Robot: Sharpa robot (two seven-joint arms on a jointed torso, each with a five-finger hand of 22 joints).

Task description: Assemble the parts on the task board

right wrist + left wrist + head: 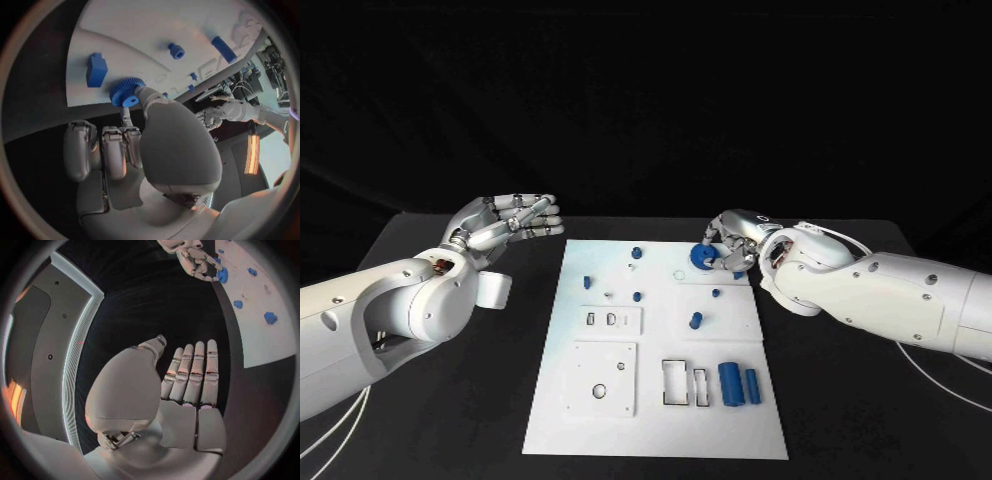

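The white task board (661, 430) lies in the middle of the black table. My right hand (737, 243) hovers over the board's far right corner and pinches a blue gear (707, 258) between thumb and a finger; the gear (127, 93) is just above the board's edge (81, 97). My left hand (516, 221) is raised left of the board's far corner, fingers straight and side by side (190, 371), holding nothing. Small blue pegs (635, 253) (695, 320) stand on the board, and two blue cylinders (738, 383) lie near its right edge.
Raised white plates with cut-outs (610, 320) (603, 378) and rectangular frames (685, 384) sit on the board's near half. A blue block (97, 70) and a short blue peg (176, 50) stand close to the held gear. Black table surrounds the board.
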